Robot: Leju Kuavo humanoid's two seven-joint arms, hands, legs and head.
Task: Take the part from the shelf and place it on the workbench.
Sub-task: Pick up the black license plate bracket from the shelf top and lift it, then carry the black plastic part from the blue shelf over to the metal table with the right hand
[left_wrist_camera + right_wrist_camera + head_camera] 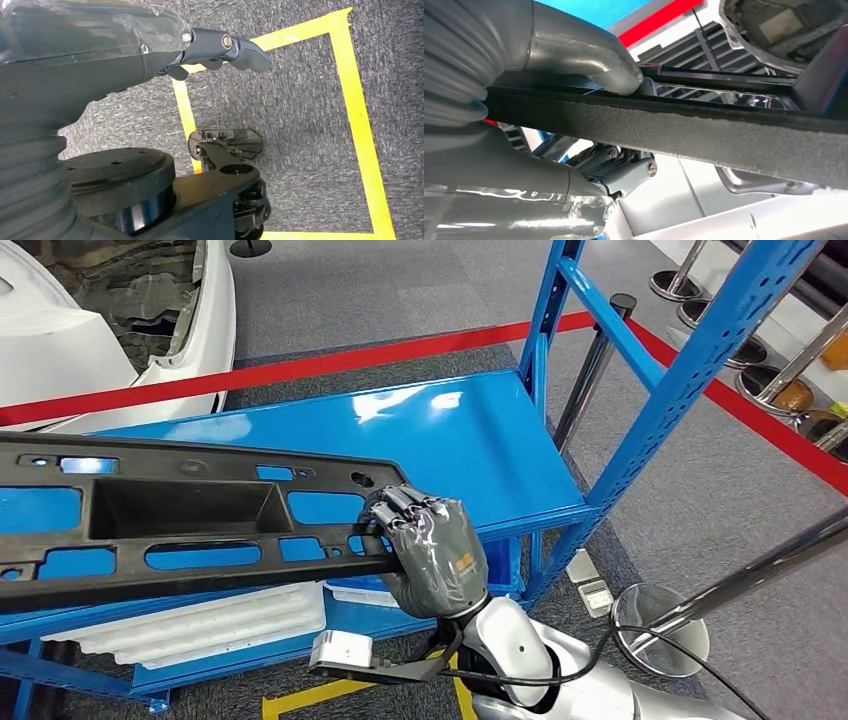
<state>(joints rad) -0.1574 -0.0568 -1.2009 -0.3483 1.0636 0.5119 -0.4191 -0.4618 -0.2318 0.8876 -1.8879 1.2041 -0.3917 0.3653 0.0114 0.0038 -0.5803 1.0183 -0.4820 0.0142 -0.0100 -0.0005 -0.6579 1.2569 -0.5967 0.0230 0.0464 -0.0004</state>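
Over the glossy blue metal shelf [480,440], the right hand [432,550] clamps the long black slotted plastic part [180,520] at its near edge. The left hand [150,45] hangs above grey carpet [300,115], fingers extended, holding nothing.

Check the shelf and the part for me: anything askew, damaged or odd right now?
Nothing looks damaged. The long black part is held up above the blue shelf, and the right hand grips it at one end only, so it may sag or swing. The left hand hangs over the floor, holding nothing.

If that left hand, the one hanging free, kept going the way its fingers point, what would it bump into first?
Probably just the floor. The left hand points out over grey carpet marked with yellow tape; nothing else shows in its line, though depth is hard to judge.
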